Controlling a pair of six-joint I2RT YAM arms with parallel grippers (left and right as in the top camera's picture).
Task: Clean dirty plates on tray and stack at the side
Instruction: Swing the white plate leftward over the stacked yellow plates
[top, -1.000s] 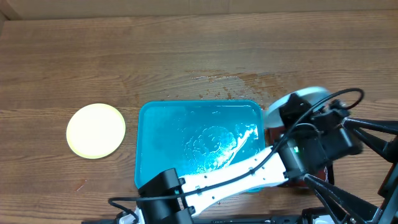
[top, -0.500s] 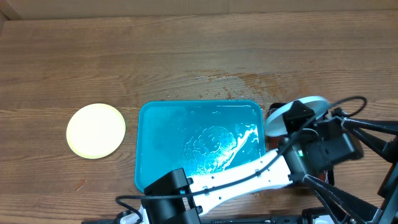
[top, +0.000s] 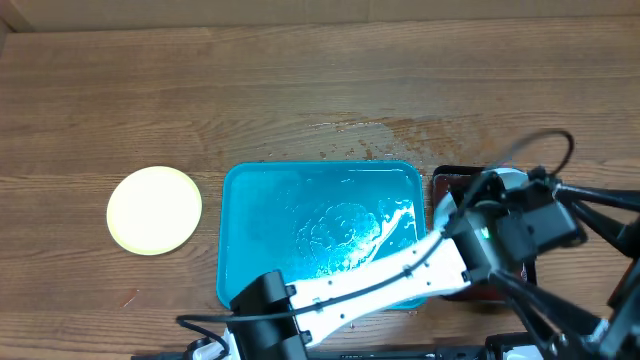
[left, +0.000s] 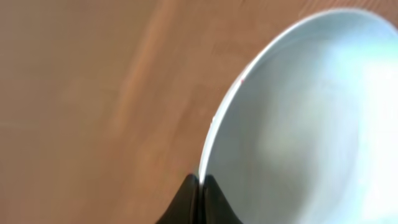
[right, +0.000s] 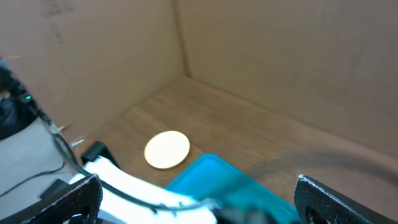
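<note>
Showing one yellow plate (top: 155, 209), one white plate (left: 311, 124) — two trays (top: 252, 235).

L end effector (left: 200, 184) clamped (tips together); R end effector (right: 198, 198) splayed.

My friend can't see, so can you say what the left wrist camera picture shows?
A pale bluish-white plate fills the right side, its rim pinched by the left pincer at the bottom edge. Blurry brown wooden table lies behind it.

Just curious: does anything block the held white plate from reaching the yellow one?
Only the low turquoise tray lies between the white plate and the yellow plate; carried above it, nothing else visible blocks.
</note>
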